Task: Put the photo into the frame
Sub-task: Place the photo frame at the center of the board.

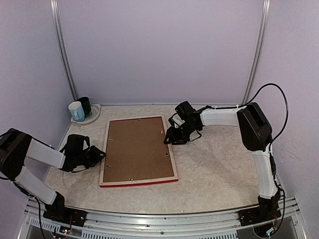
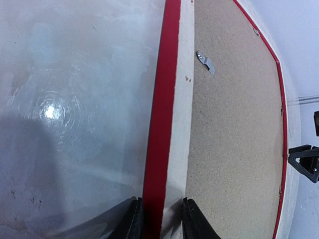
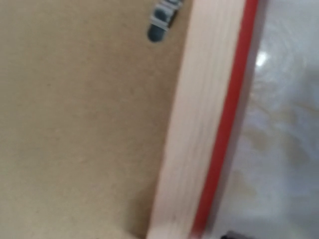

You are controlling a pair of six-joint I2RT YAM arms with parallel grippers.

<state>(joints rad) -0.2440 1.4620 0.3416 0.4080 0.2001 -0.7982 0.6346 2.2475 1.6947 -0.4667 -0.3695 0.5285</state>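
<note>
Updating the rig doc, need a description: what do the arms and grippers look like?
Both are alike. The left arm and right arm have white tube links between bulky black joint housings. The left gripper and right gripper are all black, with plain matte fingers that taper. A black cable loops off the right elbow. No markings are legible.

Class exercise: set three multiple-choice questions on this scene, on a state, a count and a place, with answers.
1. The frame lies: A. backing up; B. photo up; C. on edge.
2. How many mugs are there? A. one; B. two; C. four.
3. The mugs stand: A. on the frame; B. near right corner; C. far left corner.
Answers: 1 A, the brown backing board faces up. 2 B, one pale, one dark. 3 C, both sit on a plate there.
</note>
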